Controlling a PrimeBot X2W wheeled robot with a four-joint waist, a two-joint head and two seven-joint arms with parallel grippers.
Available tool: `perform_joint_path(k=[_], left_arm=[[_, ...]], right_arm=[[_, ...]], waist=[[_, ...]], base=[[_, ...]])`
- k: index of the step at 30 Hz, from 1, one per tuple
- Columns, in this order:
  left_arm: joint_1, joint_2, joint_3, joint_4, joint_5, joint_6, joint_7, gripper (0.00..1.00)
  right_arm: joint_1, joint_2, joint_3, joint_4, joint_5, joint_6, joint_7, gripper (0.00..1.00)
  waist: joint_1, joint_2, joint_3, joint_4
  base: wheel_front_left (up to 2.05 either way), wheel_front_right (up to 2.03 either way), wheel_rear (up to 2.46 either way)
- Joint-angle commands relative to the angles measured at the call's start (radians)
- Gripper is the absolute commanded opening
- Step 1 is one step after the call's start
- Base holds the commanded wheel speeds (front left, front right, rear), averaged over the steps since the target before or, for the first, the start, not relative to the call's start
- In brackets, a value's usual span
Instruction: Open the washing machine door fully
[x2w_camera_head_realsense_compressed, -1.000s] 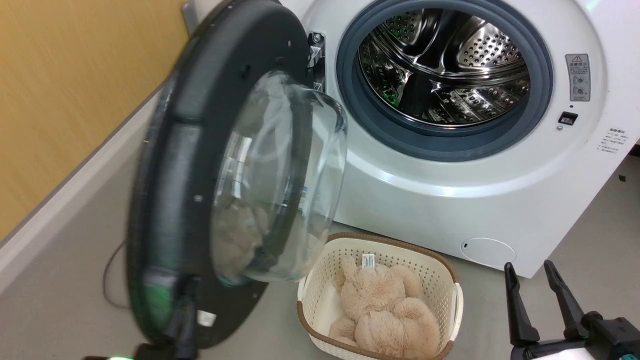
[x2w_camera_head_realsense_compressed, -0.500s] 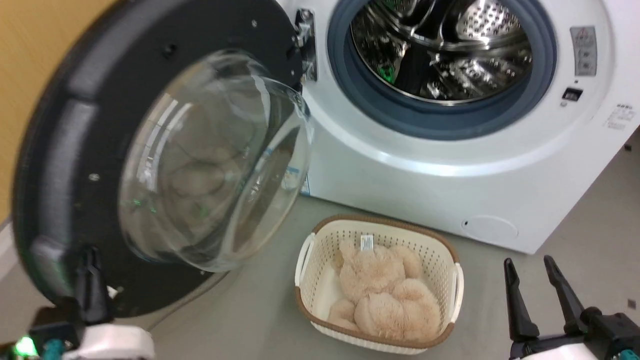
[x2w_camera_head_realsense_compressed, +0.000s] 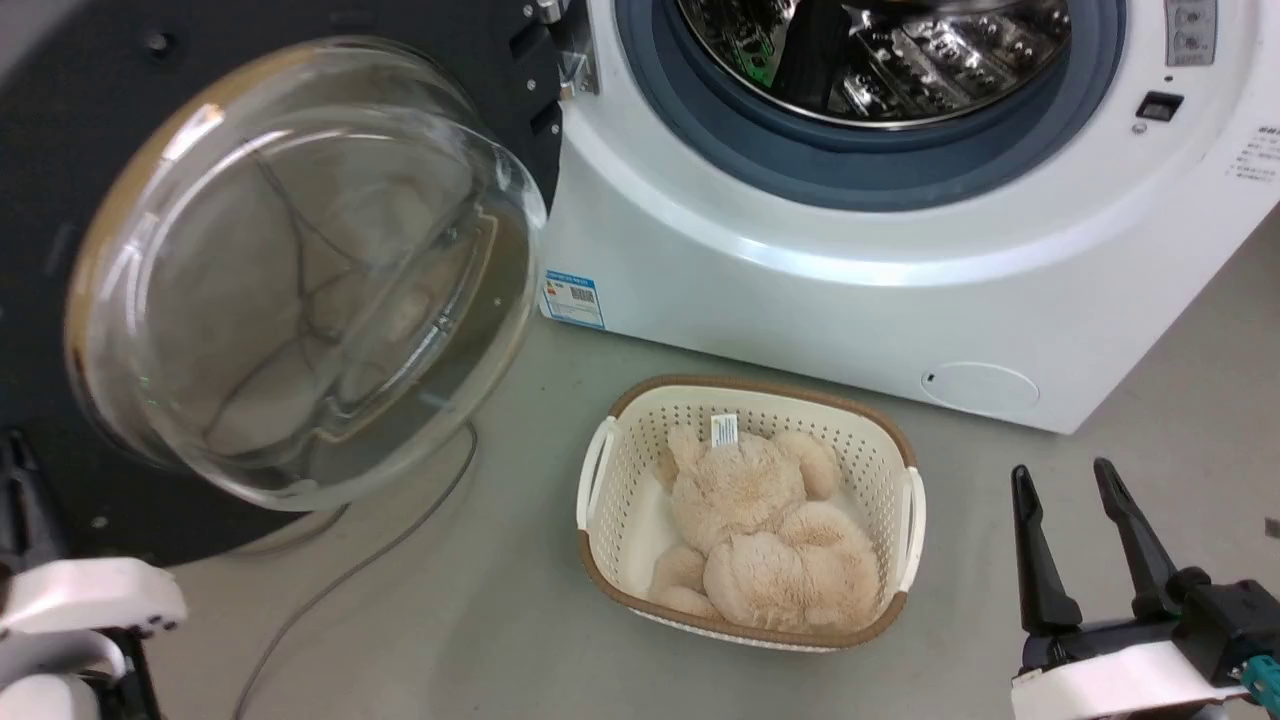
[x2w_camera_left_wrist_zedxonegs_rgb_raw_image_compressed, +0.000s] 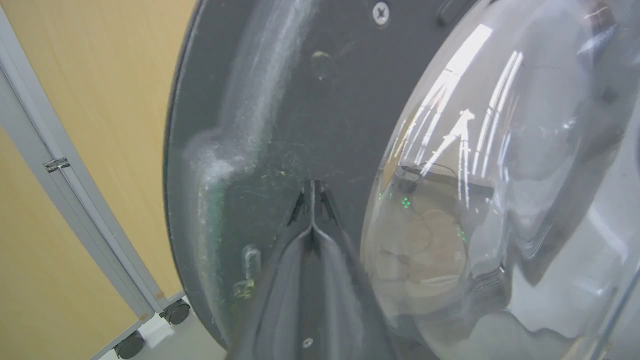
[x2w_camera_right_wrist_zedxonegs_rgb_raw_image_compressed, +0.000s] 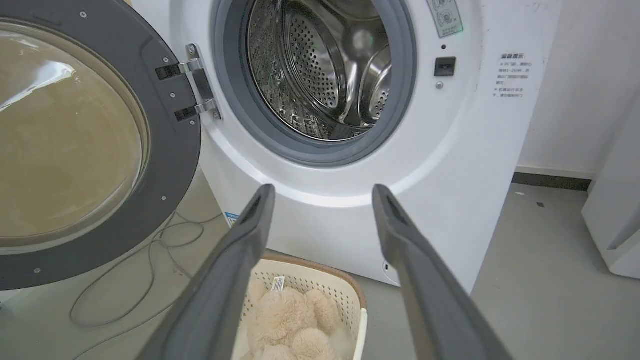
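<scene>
The washing machine door (x2w_camera_head_realsense_compressed: 490, 50) stands swung wide to the left of the white washing machine (x2w_camera_head_realsense_compressed: 800, 290), its matte black inner face and clear glass bowl (x2w_camera_head_realsense_compressed: 300, 270) turned toward me. The metal hinge (x2w_camera_right_wrist_zedxonegs_rgb_raw_image_compressed: 197, 90) joins it to the machine beside the grey ring (x2w_camera_head_realsense_compressed: 900, 170) and steel drum (x2w_camera_right_wrist_zedxonegs_rgb_raw_image_compressed: 320, 75). My left gripper (x2w_camera_left_wrist_zedxonegs_rgb_raw_image_compressed: 311, 186) is shut on nothing, its tips against the door's black face (x2w_camera_left_wrist_zedxonegs_rgb_raw_image_compressed: 300, 100) just left of the bowl. In the head view it (x2w_camera_head_realsense_compressed: 15, 450) sits at the door's lower left. My right gripper (x2w_camera_head_realsense_compressed: 1062, 478) hangs open at the lower right, apart from the machine.
A cream basket (x2w_camera_head_realsense_compressed: 745, 392) holding a beige plush toy (x2w_camera_head_realsense_compressed: 770, 540) stands on the floor before the machine. A grey cable (x2w_camera_head_realsense_compressed: 400, 540) trails under the door. A yellow wall panel (x2w_camera_left_wrist_zedxonegs_rgb_raw_image_compressed: 75, 100) on castors (x2w_camera_left_wrist_zedxonegs_rgb_raw_image_compressed: 172, 310) lies behind the door. A white appliance (x2w_camera_right_wrist_zedxonegs_rgb_raw_image_compressed: 617, 200) stands right.
The door has swung further open, from nearly edge-on to facing me, with my shut left gripper following at its lower edge. The head camera has tilted down. The right gripper has moved slightly.
</scene>
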Motion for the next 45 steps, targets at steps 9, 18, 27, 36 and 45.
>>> perform_joint_path(k=[9, 18, 27, 36, 45], left_arm=[[-0.117, 0.027, 0.095, 0.124, -0.010, -0.026, 0.002, 0.00], [-0.207, 0.061, 0.153, 0.237, -0.007, -0.048, 0.002, 0.00], [-0.249, 0.066, 0.182, 0.300, 0.013, -0.059, 0.002, 0.00], [-0.224, 0.030, 0.188, 0.249, 0.049, -0.071, 0.002, 0.00], [-0.113, -0.025, 0.162, 0.092, 0.110, -0.096, 0.002, 0.00]], right_arm=[[-0.048, -0.018, 0.005, 0.002, -0.013, 0.001, -0.004, 1.00], [-0.063, -0.029, 0.010, 0.005, -0.014, 0.001, -0.004, 1.00], [-0.065, -0.031, 0.013, 0.005, -0.016, 0.001, -0.004, 1.00], [-0.052, -0.021, 0.005, 0.012, -0.016, 0.001, -0.004, 1.00], [-0.023, -0.004, -0.003, 0.002, -0.013, 0.001, -0.004, 1.00]], waist=[[-0.0001, 0.0000, 0.047, -0.024], [-0.0001, 0.0000, 0.067, -0.041], [-0.0001, 0.0000, 0.072, -0.047], [-0.0001, 0.0000, 0.037, -0.042], [-0.0001, 0.0000, -0.046, -0.052]], base=[[0.00, 0.00, 0.00], [0.00, 0.00, 0.00], [0.00, 0.00, 0.00], [0.00, 0.00, 0.00], [0.00, 0.00, 0.00]])
